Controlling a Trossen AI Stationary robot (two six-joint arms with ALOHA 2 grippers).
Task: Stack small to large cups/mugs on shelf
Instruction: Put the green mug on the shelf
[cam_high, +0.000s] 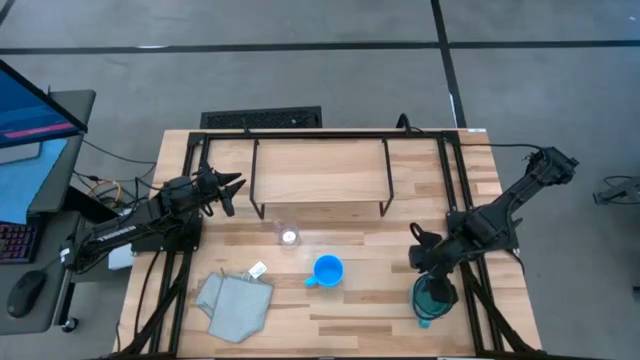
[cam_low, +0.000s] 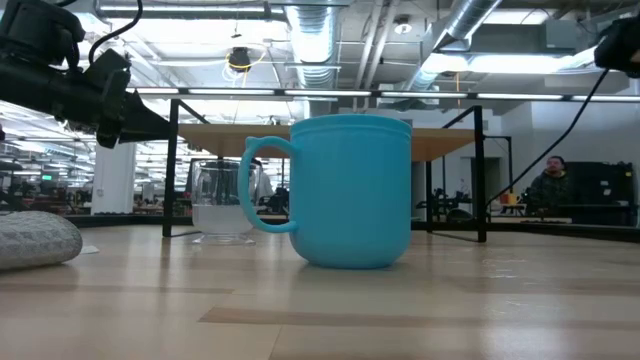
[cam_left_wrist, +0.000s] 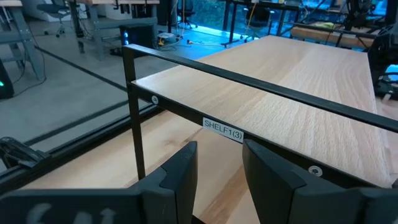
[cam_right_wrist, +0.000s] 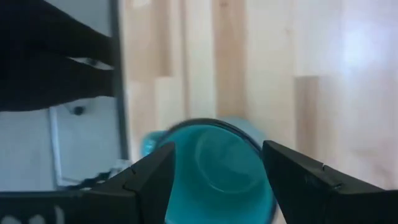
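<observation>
The shelf stands at the table's far middle on its thin black legs. A clear glass cup stands on the table just in front of it. The bright blue mug stands nearer still, upright, and fills the low view. The teal mug stands upright at the near right. My right gripper hangs open above it and points steeply down. Its fingers stand on either side of the mug's rim, and no touch shows. My left gripper is open and empty, level, at the shelf's left end.
A crumpled grey cloth and a small white tag lie at the near left. Black frame rails run along both sides of the table. A desk with a monitor stands beyond the left edge. A person sits far behind the table.
</observation>
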